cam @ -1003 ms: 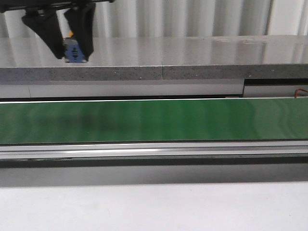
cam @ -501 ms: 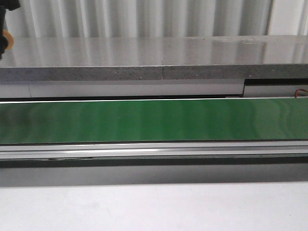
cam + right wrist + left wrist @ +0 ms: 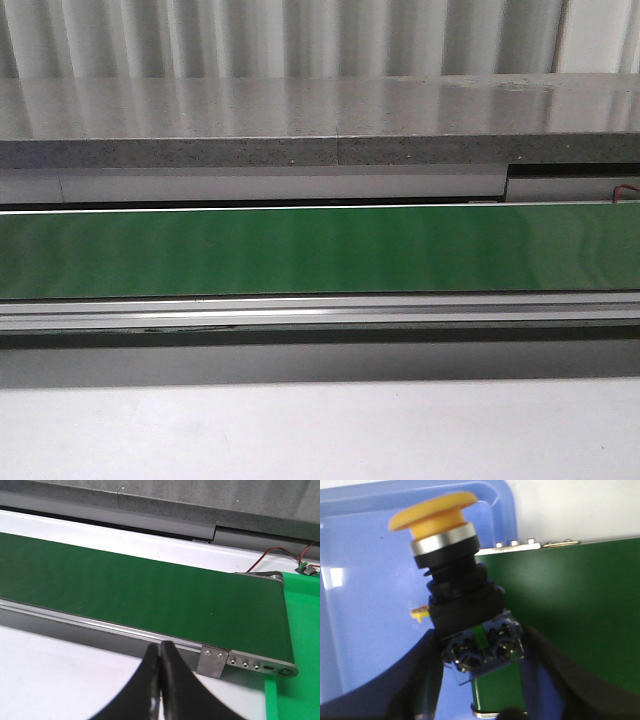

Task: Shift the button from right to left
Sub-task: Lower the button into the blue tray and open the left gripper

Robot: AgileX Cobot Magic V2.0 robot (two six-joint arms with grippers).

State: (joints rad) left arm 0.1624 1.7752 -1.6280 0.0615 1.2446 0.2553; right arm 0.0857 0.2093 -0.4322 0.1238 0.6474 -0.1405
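Your left hand [image 3: 482, 680] grips the button [image 3: 455, 590] by its blue-grey body, one black finger [image 3: 395, 690] pressed to each side. Its orange-yellow cap tilts away from the fingers, with a silver ring and a black collar beneath it. Metal terminals show on the body, between the fingers.

Behind the button in the left wrist view lies a blue tray [image 3: 360, 605]. You hold the button above it, over the tray's edge nearest the green belt [image 3: 570, 620]; whether it touches the tray cannot be told. One small yellow piece [image 3: 419, 613] shows against the tray floor, just beside the button's collar; what it is cannot be told.

Your right hand [image 3: 159, 685] is clenched, its two black fingers pressed together with nothing between them. It hangs over the white table [image 3: 60, 670], near the belt's metal end bracket [image 3: 212, 661]. Past that end of the belt lies a bright green mat [image 3: 300, 625], with thin red and black wires [image 3: 280, 555] at its far corner.

From the front, you see only the belt running across the view, a grey stone shelf [image 3: 320, 120] behind it and the white table in front. Neither hand nor the button shows there.
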